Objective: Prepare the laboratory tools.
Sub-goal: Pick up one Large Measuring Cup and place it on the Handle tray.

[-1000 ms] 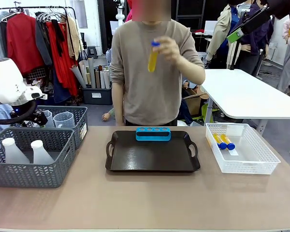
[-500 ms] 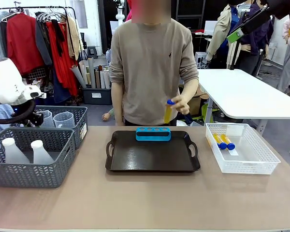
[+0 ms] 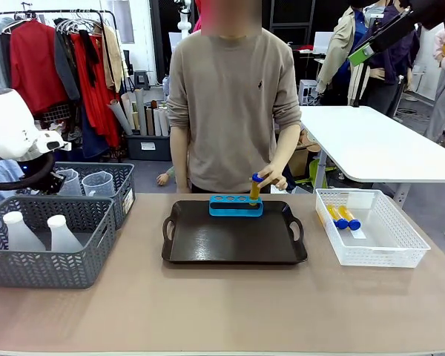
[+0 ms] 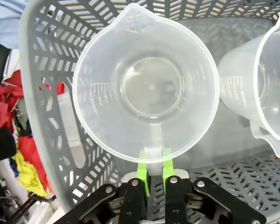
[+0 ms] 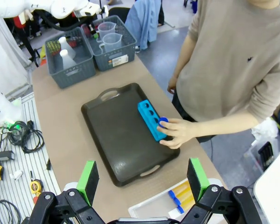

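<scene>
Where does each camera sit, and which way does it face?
Front: fixed between the arms, facing across the brown table at the person; white left arm at left.
Left wrist: looks down into the grey lattice basket; left gripper shut on the handle of the clear plastic measuring jug.
Right wrist: high, looking down; right gripper open.
Front and right wrist share the black tray and blue tube rack.

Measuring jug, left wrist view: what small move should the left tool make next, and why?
Probably lift straight up: the left tool is shut on the handle of the measuring jug, which sits inside the grey basket beside a second jug, so sideways motion risks knocking either.
</scene>
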Motion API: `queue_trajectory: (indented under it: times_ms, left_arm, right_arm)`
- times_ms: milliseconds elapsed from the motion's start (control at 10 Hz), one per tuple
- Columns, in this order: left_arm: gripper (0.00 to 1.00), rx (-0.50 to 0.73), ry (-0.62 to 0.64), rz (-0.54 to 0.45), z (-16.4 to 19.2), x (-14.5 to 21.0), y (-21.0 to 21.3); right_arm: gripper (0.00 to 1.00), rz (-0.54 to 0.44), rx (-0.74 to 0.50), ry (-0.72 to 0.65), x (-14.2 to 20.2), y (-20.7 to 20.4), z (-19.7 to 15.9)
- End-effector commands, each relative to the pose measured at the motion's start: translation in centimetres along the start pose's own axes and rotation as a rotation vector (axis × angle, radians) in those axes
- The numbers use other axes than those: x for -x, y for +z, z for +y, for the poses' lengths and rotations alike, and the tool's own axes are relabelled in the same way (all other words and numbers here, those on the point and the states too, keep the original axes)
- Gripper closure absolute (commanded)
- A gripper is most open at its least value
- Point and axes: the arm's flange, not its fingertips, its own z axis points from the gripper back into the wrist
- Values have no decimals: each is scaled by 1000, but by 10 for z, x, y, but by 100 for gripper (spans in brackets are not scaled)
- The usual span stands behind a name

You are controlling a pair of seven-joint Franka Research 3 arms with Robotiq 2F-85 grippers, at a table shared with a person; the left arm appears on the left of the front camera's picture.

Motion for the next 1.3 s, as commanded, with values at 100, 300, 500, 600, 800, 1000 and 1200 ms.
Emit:
queue_trajectory:
  times_ms: [100,300,500,600,800,1000,1200]
  left_arm:
    - [100,24,-15,-33,10,-5,31]
    - [100,10,-6,-36,9,-14,93]
    - [100,28,-38,-52,6,-21,155]
    - [100,52,-83,-57,1,-24,184]
    - [100,106,-193,-83,-12,-30,246]
    - [100,149,-303,-114,-22,-35,296]
    - [100,167,-466,-109,-38,-37,337]
  right_arm:
    - [0,0,1,5,0,0,2]
    - [0,0,1,5,0,0,2]
    - [0,0,1,5,0,0,2]
    - [0,0,1,5,0,0,2]
    - [0,0,1,5,0,0,2]
    - [0,0,1,5,0,0,2]
    - [0,0,1,5,0,0,2]
